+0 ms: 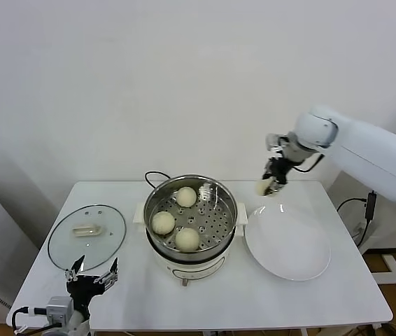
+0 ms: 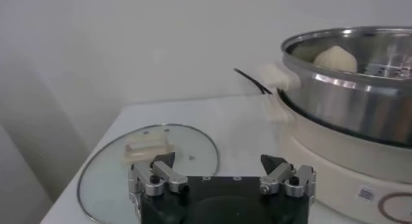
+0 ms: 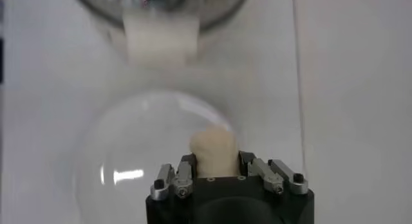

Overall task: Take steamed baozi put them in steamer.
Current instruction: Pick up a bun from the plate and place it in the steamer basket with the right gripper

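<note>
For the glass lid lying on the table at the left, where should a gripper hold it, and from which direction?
Probably by the small pale handle at the middle of the glass lid, coming straight down from above. The lid lies flat on the table, so its rim gives little to grip; the handle stands up.

Left gripper (image 1: 93, 269) arm cut off at btm edge
</note>
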